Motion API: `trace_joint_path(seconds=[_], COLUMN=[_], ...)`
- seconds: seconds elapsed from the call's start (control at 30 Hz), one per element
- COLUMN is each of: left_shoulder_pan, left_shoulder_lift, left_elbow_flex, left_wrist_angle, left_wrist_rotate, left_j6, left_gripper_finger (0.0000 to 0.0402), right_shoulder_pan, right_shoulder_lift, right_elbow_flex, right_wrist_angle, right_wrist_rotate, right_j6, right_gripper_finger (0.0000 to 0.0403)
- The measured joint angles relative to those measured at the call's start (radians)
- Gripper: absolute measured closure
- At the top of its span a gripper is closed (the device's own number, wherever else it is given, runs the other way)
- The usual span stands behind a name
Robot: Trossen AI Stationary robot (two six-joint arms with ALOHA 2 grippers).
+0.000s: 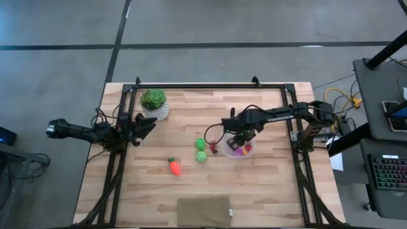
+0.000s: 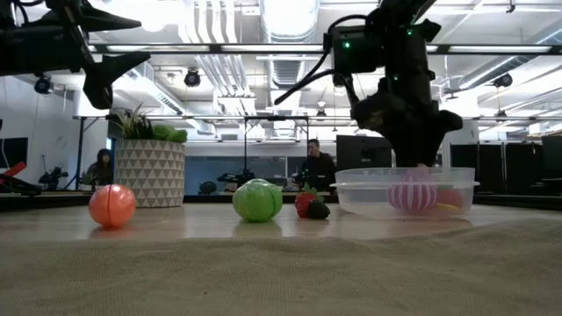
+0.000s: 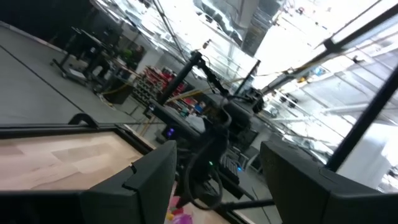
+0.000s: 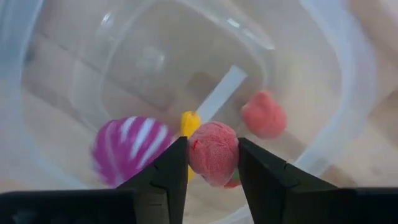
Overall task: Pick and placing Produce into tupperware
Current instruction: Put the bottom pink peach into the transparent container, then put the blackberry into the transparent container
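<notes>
The tupperware (image 1: 240, 151) is a round clear container right of the table's centre. In the right wrist view it holds a magenta striped piece (image 4: 127, 149), a yellow piece (image 4: 189, 121) and a red piece (image 4: 264, 115). My right gripper (image 4: 213, 146) hangs over it, pointing down, shut on another red piece. Left of the container, two green balls (image 1: 200, 150), a small red piece (image 1: 213, 149) and the orange carrot (image 1: 173, 166) rest on the table. My left gripper (image 1: 151, 123) waits open and raised beside the plant pot. My right gripper pinches a small red piece (image 4: 213, 155) between its two fingers, one finger (image 4: 168, 174) on each side of it. It comes from above, pointing down into the tupperware. The piece is held just above the container's floor, close to the yellow piece; whether it touches the floor cannot be told.
A leafy plant in a white patterned pot (image 1: 154, 105) stands at the table's far left, next to my left gripper. An olive cloth (image 1: 203, 211) lies at the near edge. A black frame (image 1: 210, 86) borders the far and side edges. Bare wood lies near the carrot.
</notes>
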State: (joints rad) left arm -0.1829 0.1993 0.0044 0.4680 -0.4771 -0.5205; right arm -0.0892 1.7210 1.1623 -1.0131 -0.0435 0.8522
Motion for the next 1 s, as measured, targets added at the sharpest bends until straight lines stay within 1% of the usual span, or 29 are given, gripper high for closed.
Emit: trace_joint_path(seconds=[0.1, 0.2, 0.3, 0.4, 0.57, 0.67, 0.73, 0.87, 1.0], left_shoulder_pan=[0.000, 0.000, 0.000, 0.000, 0.000, 0.000, 0.000, 0.000, 0.000], left_shoulder_lift=[-0.001, 0.002, 0.007, 0.017, 0.030, 0.039, 0.044, 0.055, 0.066], left_elbow_flex=[0.000, 0.000, 0.000, 0.000, 0.000, 0.000, 0.000, 0.000, 0.000], left_wrist_angle=[0.003, 0.003, 0.002, 0.002, 0.002, 0.002, 0.001, 0.002, 0.001], left_wrist_rotate=[-0.009, -0.010, -0.011, -0.011, -0.011, -0.011, -0.011, -0.011, -0.010], left_j6=[0.000, -0.003, -0.066, -0.098, -0.104, -0.128, -0.128, -0.129, -0.129], left_gripper_finger=[0.0183, 0.0183, 0.0183, 0.0183, 0.0183, 0.0183, 0.0183, 0.0183, 0.0183], right_shoulder_pan=[0.004, 0.004, 0.005, 0.010, 0.065, 0.125, 0.173, 0.252, 0.274], right_shoulder_lift=[0.000, 0.000, 0.000, 0.000, -0.026, -0.033, -0.033, -0.025, 0.033], right_elbow_flex=[0.006, 0.010, 0.012, 0.012, 0.016, 0.029, 0.040, 0.069, 0.121], right_wrist_angle=[-0.006, -0.006, -0.004, 0.005, 0.091, 0.132, 0.166, 0.319, 0.317], right_wrist_rotate=[0.039, 0.044, 0.044, 0.045, 0.047, 0.054, 0.082, 0.108, 0.171], right_j6=[-0.045, -0.095, -0.131, -0.161, -0.259, -0.328, -0.353, -0.378, -0.396], right_gripper_finger=[0.0260, 0.0224, 0.0186, 0.0153, 0.0119, 0.0116, 0.0120, 0.0136, 0.0162])
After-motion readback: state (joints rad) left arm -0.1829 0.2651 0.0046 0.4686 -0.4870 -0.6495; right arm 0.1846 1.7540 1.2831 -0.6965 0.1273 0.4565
